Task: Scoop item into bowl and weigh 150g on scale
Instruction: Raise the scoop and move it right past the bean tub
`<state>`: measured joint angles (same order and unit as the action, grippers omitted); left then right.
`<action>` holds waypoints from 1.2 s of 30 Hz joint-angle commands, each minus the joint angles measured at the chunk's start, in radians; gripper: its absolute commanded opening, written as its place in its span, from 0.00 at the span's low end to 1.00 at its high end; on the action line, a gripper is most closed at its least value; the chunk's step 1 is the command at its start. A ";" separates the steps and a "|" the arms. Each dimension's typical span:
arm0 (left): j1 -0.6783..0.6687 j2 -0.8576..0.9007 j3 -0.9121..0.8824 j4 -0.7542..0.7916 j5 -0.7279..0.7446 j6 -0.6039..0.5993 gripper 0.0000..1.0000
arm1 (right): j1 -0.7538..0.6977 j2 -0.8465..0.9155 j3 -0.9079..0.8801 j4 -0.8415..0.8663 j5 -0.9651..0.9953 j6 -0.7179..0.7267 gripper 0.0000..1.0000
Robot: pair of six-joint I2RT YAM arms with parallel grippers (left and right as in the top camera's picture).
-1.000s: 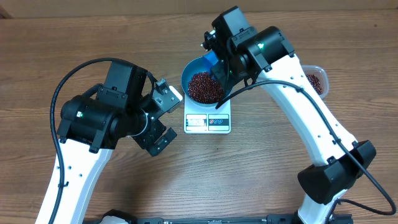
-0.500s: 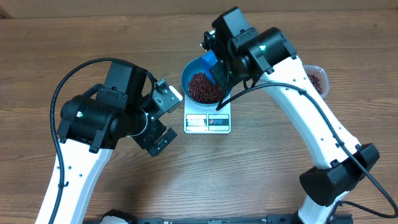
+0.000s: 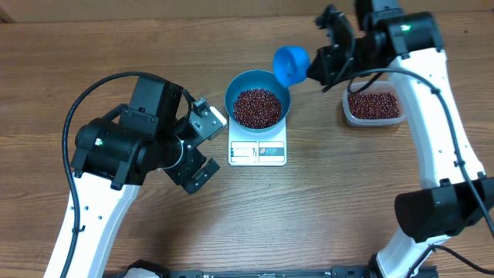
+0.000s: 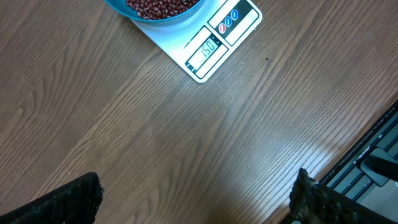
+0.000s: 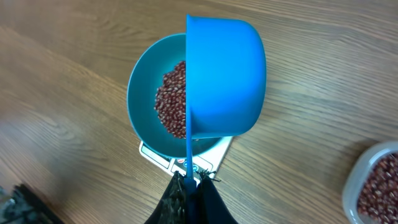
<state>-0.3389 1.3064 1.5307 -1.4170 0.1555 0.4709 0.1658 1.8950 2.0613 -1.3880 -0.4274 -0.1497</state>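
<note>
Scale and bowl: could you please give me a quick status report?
Left end effector open, holding nothing. Right end effector shut on scoop handle, between bowl and tub. Bowl of beans sits on scale; display looks like 150. Nothing in the way.

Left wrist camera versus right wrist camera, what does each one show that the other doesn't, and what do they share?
Only the left wrist: the display, reading what looks like 150, and the open left tool over bare wood. Only the right wrist: the blue scoop, tipped on its side, its handle gripped in the shut right tool, and the corner of a clear tub of beans. Both: the blue bowl of beans sitting on the white scale, on the wooden table.
</note>
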 commanded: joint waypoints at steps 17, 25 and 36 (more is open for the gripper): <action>-0.002 -0.011 0.021 0.001 -0.002 0.000 1.00 | -0.232 -0.053 0.014 -0.152 0.481 -0.003 0.04; -0.002 -0.011 0.021 0.001 -0.002 0.000 1.00 | -0.172 -0.053 -0.013 -0.173 0.792 0.113 0.04; -0.002 -0.011 0.021 0.001 -0.002 0.000 1.00 | -0.088 -0.058 -0.043 -0.166 0.943 0.206 0.04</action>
<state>-0.3389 1.3064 1.5307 -1.4174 0.1555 0.4709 0.0795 1.8858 2.0174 -1.5600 0.4419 0.0021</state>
